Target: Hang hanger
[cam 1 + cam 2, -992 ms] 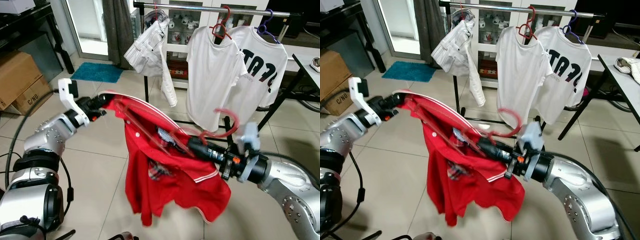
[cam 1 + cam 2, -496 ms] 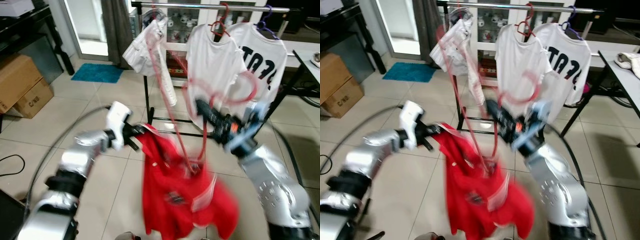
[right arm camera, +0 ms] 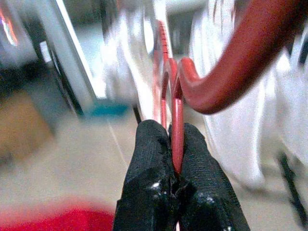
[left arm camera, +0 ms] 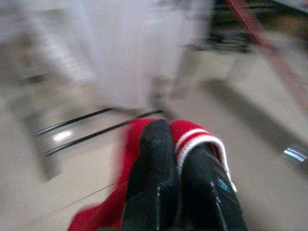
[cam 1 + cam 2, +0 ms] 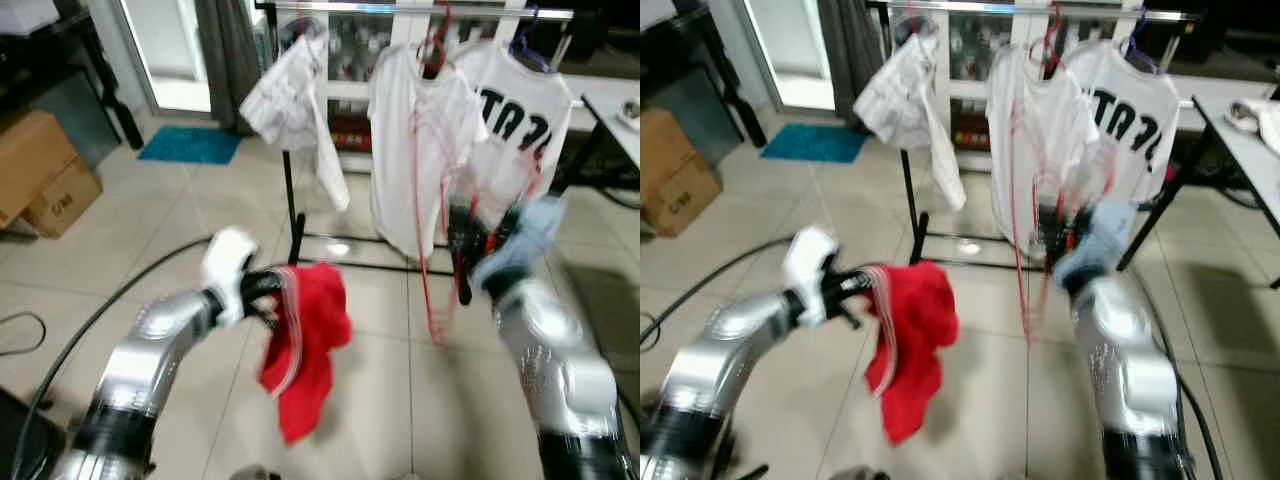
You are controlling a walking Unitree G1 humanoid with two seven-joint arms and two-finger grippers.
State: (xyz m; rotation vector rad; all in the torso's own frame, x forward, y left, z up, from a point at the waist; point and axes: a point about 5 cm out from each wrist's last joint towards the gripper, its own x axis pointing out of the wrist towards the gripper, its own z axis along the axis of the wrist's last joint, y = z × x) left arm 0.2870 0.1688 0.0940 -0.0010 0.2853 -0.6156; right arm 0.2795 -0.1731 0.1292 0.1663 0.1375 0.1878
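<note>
A red hanger (image 3: pixel 231 67) is pinched in my right gripper (image 3: pixel 173 144), which is shut on its thin wire. In the left eye view that gripper (image 5: pixel 458 232) is raised in front of the white T-shirts, and the hanger (image 5: pixel 428 270) trails down from it, blurred. My left gripper (image 5: pixel 272 292) is shut on a red shirt (image 5: pixel 310 335) with white trim (image 4: pixel 199 139). The shirt hangs bunched below that gripper, apart from the hanger. The clothes rail (image 5: pixel 400 7) runs across the top.
On the rail hang a white garment (image 5: pixel 290 100), a plain white T-shirt (image 5: pixel 400 150) and a printed T-shirt (image 5: pixel 515 120). Cardboard boxes (image 5: pixel 35 165) stand at the left, with a blue mat (image 5: pixel 190 145) behind. A table edge (image 5: pixel 610 110) is at the right. A black cable (image 5: pixel 60 370) crosses the tiled floor.
My right arm swung the hanger towards the rail. The red shirt came off it and now dangles from my left gripper alone. The whole view has shifted and blurred.
</note>
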